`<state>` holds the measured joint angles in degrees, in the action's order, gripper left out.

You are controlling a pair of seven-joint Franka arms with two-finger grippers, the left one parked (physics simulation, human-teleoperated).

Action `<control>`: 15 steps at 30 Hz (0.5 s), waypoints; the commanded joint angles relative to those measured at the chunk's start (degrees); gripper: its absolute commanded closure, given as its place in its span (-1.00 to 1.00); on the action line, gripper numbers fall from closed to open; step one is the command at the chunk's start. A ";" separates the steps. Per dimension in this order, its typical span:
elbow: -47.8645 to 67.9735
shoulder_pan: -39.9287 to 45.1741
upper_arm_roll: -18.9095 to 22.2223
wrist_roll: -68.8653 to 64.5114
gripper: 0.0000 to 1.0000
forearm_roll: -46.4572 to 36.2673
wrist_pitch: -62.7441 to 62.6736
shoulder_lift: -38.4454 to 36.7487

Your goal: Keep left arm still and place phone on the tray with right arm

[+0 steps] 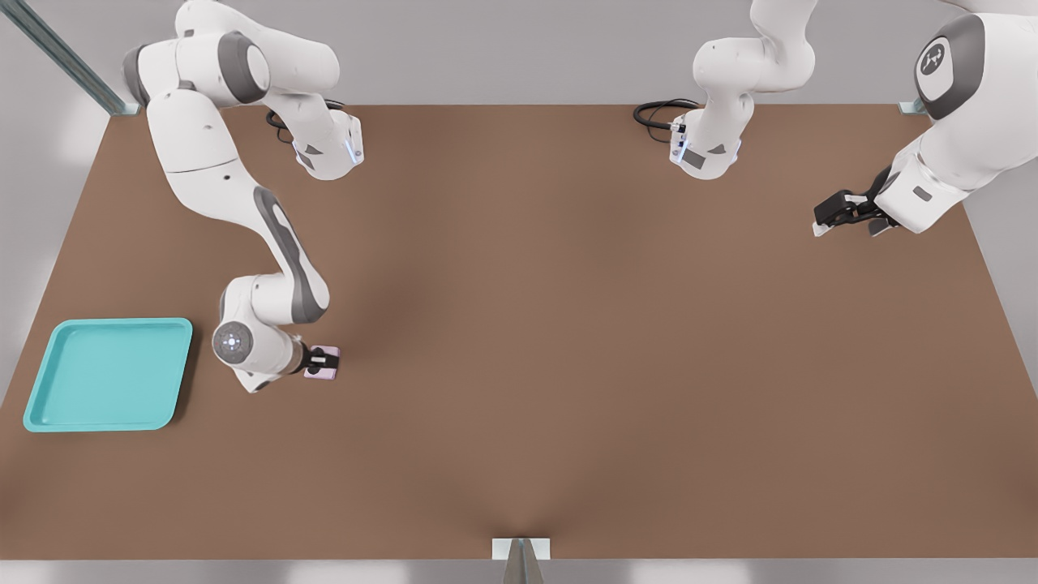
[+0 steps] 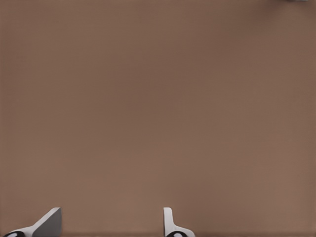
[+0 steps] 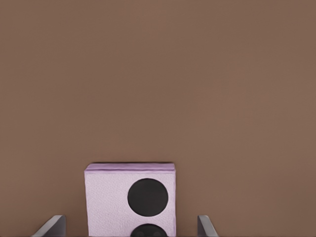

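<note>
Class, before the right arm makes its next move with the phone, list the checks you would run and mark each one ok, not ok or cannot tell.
1. Gripper is over the phone: ok.
2. Fingers straddle the phone with a gap on each side, so no grasp yet: not ok.
3. Phone lies flat on the table, lenses up: ok.
4. Tray is unoccupied: ok.
5. Table between phone and tray holds no obstacle: ok.
6. Fingers are low enough to clamp the phone's sides: cannot tell.
</note>
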<state>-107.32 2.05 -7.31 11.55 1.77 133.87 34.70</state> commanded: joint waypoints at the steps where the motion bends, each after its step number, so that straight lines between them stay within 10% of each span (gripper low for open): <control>1: 0.00 0.32 -0.34 6.20 -1.00 -0.01 10.27 1.78; 15: -2.54 -0.38 -0.34 6.73 -1.00 0.25 9.39 1.08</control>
<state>-109.73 1.78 -7.64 15.37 2.08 142.63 35.90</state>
